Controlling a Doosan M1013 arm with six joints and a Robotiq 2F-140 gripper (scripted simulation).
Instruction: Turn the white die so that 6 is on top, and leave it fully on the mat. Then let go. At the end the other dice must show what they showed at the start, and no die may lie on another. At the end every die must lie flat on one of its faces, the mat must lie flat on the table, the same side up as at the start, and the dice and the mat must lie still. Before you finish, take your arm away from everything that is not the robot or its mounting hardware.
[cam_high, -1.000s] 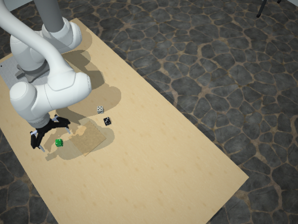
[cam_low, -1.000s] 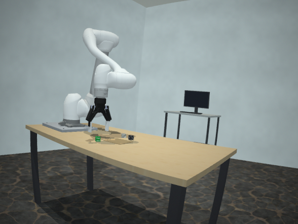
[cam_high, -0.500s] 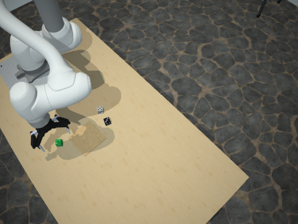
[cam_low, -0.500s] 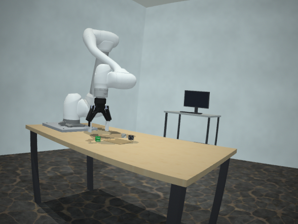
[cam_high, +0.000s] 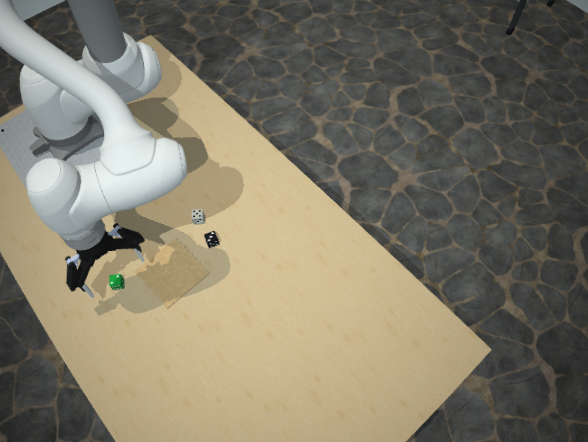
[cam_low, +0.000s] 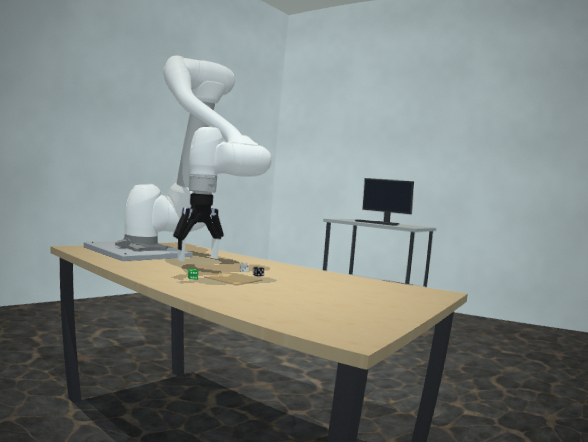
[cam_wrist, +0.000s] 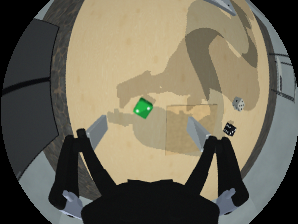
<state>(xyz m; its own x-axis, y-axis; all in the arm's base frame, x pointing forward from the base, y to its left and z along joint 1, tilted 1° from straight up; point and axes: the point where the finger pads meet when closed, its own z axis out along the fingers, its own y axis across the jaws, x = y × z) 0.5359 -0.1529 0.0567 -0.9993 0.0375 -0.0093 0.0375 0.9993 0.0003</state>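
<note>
Beside the mat (cam_high: 172, 272), white die (cam_high: 198, 216) flat

I stand in a bare test room, something like a lab: plain pale blue-grey walls (cam_low: 425, 100), a dark stone-patterned floor (cam_low: 500, 380), my base plate (cam_low: 130, 250) bolted at the far left corner of a wooden worktop (cam_low: 320, 310), and a monitor (cam_low: 388, 196) on a small side table (cam_low: 378, 226) behind

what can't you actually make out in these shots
- White die: pips too small in every view to read its top face.
- Black die: likewise.
- Green die: clear in the wrist view, tiny elsewhere.
- Mat: near corner lost in the arm's shadow, top view.
- Robot base: hidden by the arm, top view.
</note>
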